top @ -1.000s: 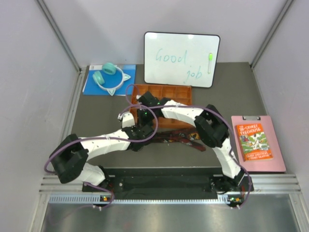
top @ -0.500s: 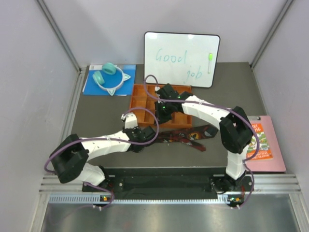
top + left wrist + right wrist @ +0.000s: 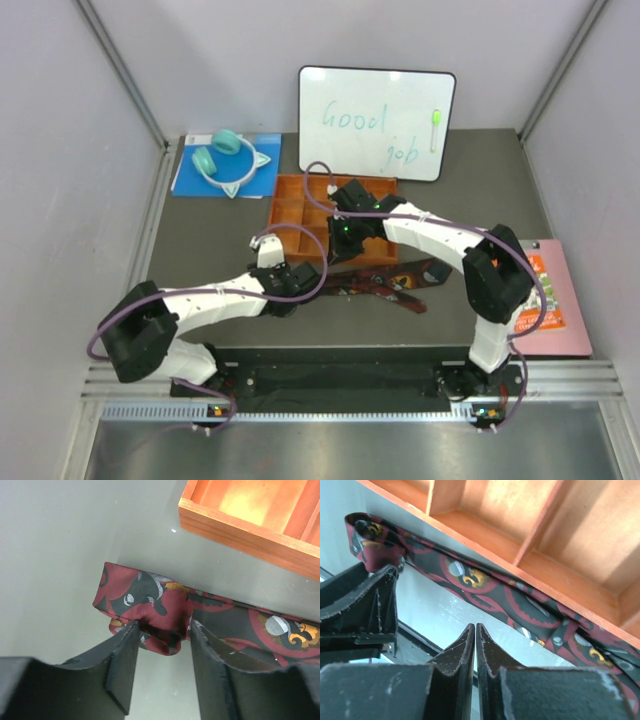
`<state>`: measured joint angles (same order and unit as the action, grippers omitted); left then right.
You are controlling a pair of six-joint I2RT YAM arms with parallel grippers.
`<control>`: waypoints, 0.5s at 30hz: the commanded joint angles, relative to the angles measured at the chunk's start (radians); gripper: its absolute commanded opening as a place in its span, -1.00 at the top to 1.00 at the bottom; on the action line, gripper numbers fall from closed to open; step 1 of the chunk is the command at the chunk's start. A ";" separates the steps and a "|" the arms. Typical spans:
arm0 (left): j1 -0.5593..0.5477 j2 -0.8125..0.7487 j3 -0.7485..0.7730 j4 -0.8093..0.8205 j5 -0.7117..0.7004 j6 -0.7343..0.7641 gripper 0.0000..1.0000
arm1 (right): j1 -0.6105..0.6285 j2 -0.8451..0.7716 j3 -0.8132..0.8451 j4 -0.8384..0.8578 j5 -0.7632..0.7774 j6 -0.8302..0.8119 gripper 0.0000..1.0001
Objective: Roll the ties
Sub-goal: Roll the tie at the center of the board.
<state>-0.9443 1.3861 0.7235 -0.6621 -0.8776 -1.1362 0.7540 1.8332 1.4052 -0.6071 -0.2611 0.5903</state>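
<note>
Jaws of the left gripper point(image 3: 163, 627) stand partway apart, one fingertip on each side of the folded end of the tie point(image 3: 150, 587). The bunched fabric sits in the gap and meets both tips, but it is not pinched flat. Jaws of the right gripper point(image 3: 475, 628) are pressed together with nothing between them. Their tips sit just below the tie's middle stretch in the right wrist view, and whether they touch the surface cannot be told.

From overhead, the dark grey table point(image 3: 205, 250) shows bare surface at centre left, left of both wrists. A whiteboard point(image 3: 375, 120) leans at the top centre. The orange tray point(image 3: 283, 200) lies below it at frame centre. A pink clipboard point(image 3: 572, 340) sits at the right edge, well apart from the tray.

The tie is unrolled and runs from the centre toward the right, close along the tray's lower wall. In the left wrist view a strip of bare table separates its folded end from that wall, with more bare surface to the left and below. In the right wrist view the fabric lies right against the wall.
</note>
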 commanded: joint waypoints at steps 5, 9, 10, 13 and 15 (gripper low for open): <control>-0.007 -0.110 0.004 0.001 0.012 0.050 -0.20 | -0.019 -0.101 -0.025 -0.008 0.031 -0.024 0.89; -0.007 -0.163 0.060 -0.063 0.006 0.053 -0.23 | -0.019 -0.084 0.006 -0.014 0.011 -0.043 0.89; -0.007 -0.189 0.080 -0.079 0.005 0.050 -0.21 | -0.019 -0.077 0.024 -0.014 -0.007 -0.047 0.89; -0.007 -0.260 0.102 -0.180 0.005 -0.023 0.10 | -0.018 -0.051 0.092 -0.037 -0.023 -0.073 0.89; -0.007 -0.309 0.088 -0.229 0.023 -0.095 0.54 | 0.002 -0.023 0.176 -0.085 -0.012 -0.109 0.89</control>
<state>-0.9459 1.1782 0.7864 -0.7544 -0.8547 -1.1320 0.7425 1.7905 1.4208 -0.6540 -0.2634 0.5468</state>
